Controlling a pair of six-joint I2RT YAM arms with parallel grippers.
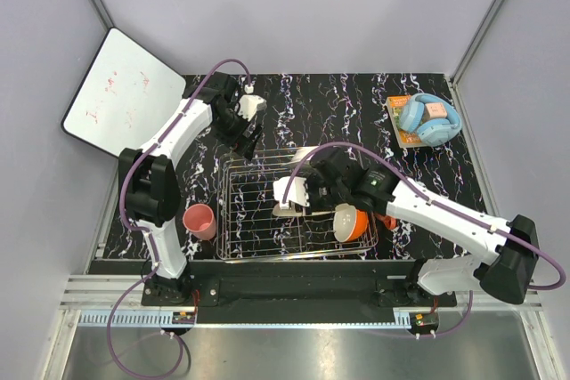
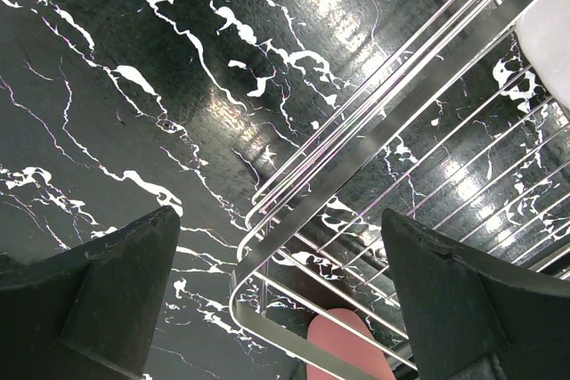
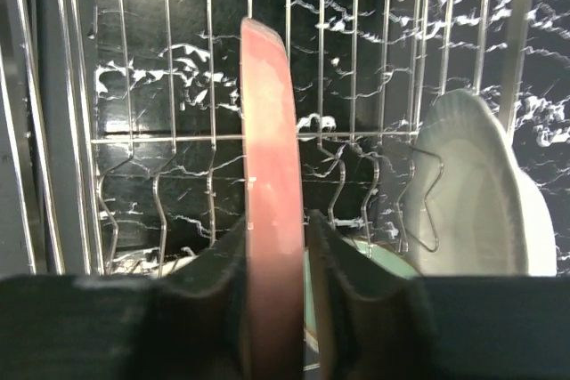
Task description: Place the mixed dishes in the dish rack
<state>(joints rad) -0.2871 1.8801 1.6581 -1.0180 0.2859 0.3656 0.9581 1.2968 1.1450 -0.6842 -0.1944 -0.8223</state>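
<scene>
Pink plate (image 3: 265, 131) stands edge-up, between my right gripper's opening fingers over the dish rack (image 3: 169, 138); left gripper (image 2: 280, 295) points down, spread.

Rack (image 2: 356, 144): bare metal wire, bright chrome-like polish, glints along the rods. Table top (image 2: 160, 86): glossy black marble-look surface with white veins, lamps reflect in it. Pink plate (image 3: 267, 175): smooth, mostly matt, faint pale mottling on the rim. White plate (image 3: 481, 202): smooth, soft sheen. Left gripper (image 2: 280, 220) fingers (image 2: 107, 300): matt black plastic, slightly grainy. Orange bowl (image 1: 354, 229): glossy outside, cream inside. Pink cup (image 1: 199, 220): smooth, dull. Headphones (image 1: 427, 119): smooth light-blue plastic. Board (image 1: 125, 100): flat, smooth white.
</scene>
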